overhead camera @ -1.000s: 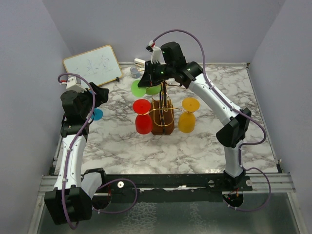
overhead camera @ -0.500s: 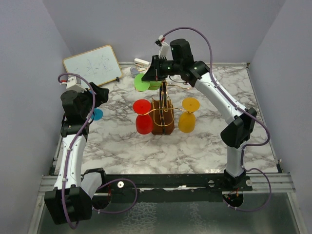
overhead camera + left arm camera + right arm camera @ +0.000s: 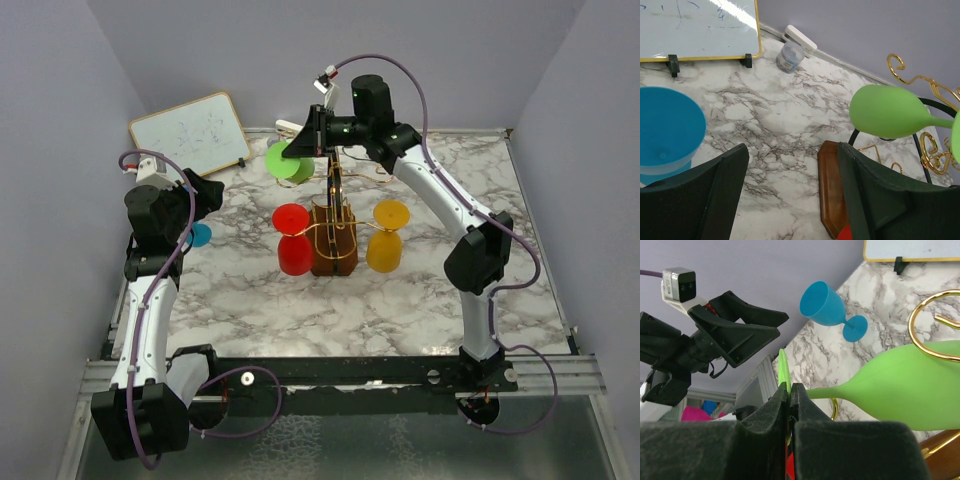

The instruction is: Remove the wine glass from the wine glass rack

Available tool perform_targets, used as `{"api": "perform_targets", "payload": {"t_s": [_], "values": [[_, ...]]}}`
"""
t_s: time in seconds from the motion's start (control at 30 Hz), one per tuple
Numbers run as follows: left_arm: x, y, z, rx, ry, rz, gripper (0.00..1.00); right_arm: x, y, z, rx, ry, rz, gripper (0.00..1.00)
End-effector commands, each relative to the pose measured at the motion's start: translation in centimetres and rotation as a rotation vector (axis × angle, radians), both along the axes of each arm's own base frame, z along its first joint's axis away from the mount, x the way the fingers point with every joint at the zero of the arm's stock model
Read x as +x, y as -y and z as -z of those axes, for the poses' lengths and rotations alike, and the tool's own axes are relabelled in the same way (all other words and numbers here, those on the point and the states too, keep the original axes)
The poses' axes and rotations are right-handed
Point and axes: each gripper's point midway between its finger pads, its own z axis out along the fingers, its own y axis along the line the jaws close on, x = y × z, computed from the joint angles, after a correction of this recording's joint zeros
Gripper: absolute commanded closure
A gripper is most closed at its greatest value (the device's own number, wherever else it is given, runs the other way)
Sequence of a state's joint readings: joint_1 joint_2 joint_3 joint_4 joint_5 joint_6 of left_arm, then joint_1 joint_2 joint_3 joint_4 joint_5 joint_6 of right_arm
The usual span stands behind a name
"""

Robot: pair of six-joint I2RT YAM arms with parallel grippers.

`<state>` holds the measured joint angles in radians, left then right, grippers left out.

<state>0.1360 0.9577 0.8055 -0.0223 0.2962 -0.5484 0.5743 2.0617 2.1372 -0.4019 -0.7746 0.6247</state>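
The wine glass rack has a brown wooden base (image 3: pixel 333 250) and a tall gold wire frame (image 3: pixel 333 185). My right gripper (image 3: pixel 312 138) is shut on the flat foot (image 3: pixel 784 372) of a green wine glass (image 3: pixel 289 160) and holds it tilted high by the rack's top. Its bowl (image 3: pixel 912 390) lies beside a gold curled arm (image 3: pixel 920 322), and also shows in the left wrist view (image 3: pixel 887 111). A red glass (image 3: pixel 293 240) and a yellow glass (image 3: pixel 386 237) hang upside down on either side of the rack. My left gripper (image 3: pixel 790 200) is open and empty, left of the rack base (image 3: pixel 832 187).
A blue wine glass (image 3: pixel 200 235) stands on the marble table by my left arm; it also shows in the left wrist view (image 3: pixel 670 132). A whiteboard (image 3: pixel 190 133) leans at the back left. A small jar (image 3: pixel 790 56) and a white block (image 3: pixel 800 41) sit by the back wall.
My right gripper has risen and turned with the green glass, lifting its foot up and slightly left of the rack's top. The left arm has not moved.
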Motion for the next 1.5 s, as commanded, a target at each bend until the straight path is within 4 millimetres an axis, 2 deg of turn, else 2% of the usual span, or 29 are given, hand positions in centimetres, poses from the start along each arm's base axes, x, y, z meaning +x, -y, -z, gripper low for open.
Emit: {"api": "perform_targets", "payload": {"t_s": [0.0, 0.43, 0.6, 0.73, 0.9, 1.03, 1.1, 1.13, 1.2, 1.33, 1.47], "values": [[0.0, 0.4, -0.8, -0.007, 0.037, 0.019, 0.27, -1.4, -0.9, -2.7, 0.095, 0.046, -0.117, 0.99], [0.1, 0.2, -0.5, -0.004, 0.025, 0.006, 0.27, -4.2, -3.0, -5.9, 0.216, 0.203, -0.312, 0.99], [0.1, 0.1, -0.4, -0.006, 0.019, 0.004, 0.27, -5.8, -3.5, -7.6, 0.223, 0.350, -0.332, 0.99], [0.2, 0.1, -0.3, -0.006, 0.018, 0.005, 0.27, -7.0, -3.1, -9.3, 0.165, 0.539, -0.269, 0.99], [0.2, 0.2, -0.3, -0.010, 0.017, 0.009, 0.27, -10.8, -1.8, -11.1, 0.060, 0.804, -0.196, 0.99], [0.2, 0.4, -0.8, -0.012, 0.030, 0.017, 0.27, -15.4, -0.1, -11.9, 0.042, 0.980, -0.165, 0.99], [0.2, 0.4, -1.1, -0.007, 0.035, 0.020, 0.27, -18.5, 0.8, -11.9, 0.049, 1.078, -0.179, 0.99], [0.1, 0.5, -1.3, -0.007, 0.036, 0.023, 0.27, -20.1, 1.0, -10.5, 0.036, 1.115, -0.204, 0.99], [-0.3, 0.8, -2.2, -0.009, 0.040, 0.042, 0.27, -23.5, 2.3, -10.3, 0.039, 1.246, -0.212, 0.99], [-2.0, 2.5, -6.5, -0.028, 0.093, 0.127, 0.26, -28.7, 3.7, -6.4, -0.007, 1.434, -0.271, 0.98], [-5.1, 4.3, -10.7, -0.034, 0.137, 0.220, 0.27, -30.2, 4.7, -1.3, -0.145, 1.505, -0.298, 0.98]]}}
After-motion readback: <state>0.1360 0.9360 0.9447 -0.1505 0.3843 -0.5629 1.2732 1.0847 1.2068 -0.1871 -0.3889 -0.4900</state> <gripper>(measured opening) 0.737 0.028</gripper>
